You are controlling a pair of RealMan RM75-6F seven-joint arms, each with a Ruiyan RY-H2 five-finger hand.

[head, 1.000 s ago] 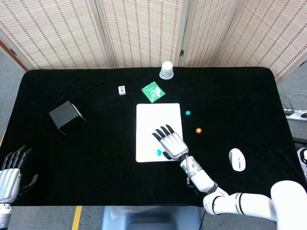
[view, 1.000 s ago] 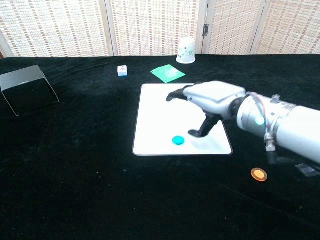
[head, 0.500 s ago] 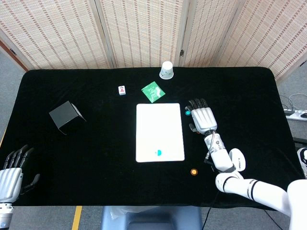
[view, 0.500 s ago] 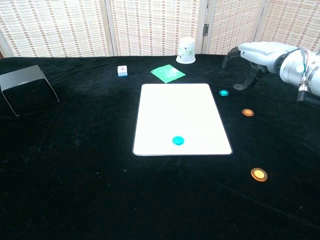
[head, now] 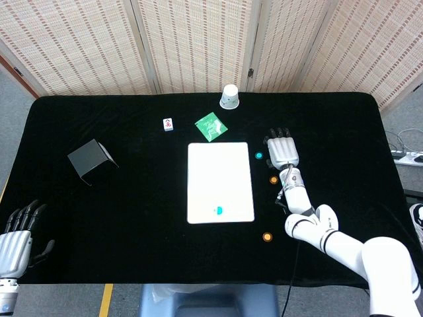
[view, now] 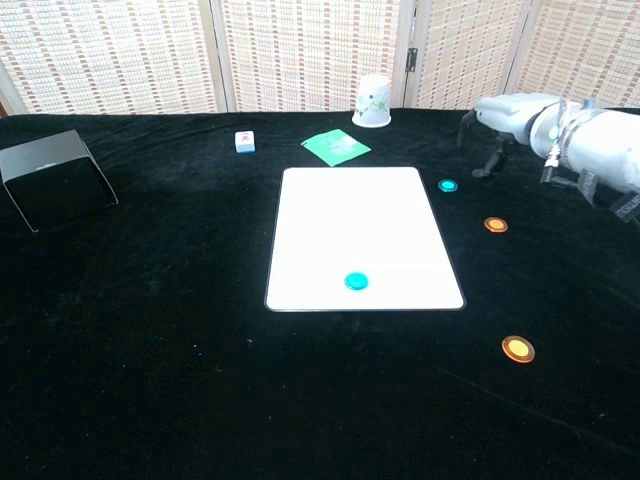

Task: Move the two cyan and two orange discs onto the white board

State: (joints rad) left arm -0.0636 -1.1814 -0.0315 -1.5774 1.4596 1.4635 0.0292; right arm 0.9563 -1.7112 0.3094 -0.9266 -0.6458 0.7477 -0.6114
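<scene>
One cyan disc (view: 356, 281) is lying on the white board (view: 360, 215) near its front edge, so by my reading one of four placements is done. The second cyan disc (view: 447, 186) is sitting on the black table (view: 180, 340) just off the board's right edge, with one orange disc (view: 495, 225) further right and the other orange disc (view: 517, 349) off the board's front right corner. The right hand (head: 283, 151) is hovering beyond the outlying cyan disc, fingers apart and holding nothing, while the left hand (head: 14, 239) is idling at the table's front left corner, likewise released.
</scene>
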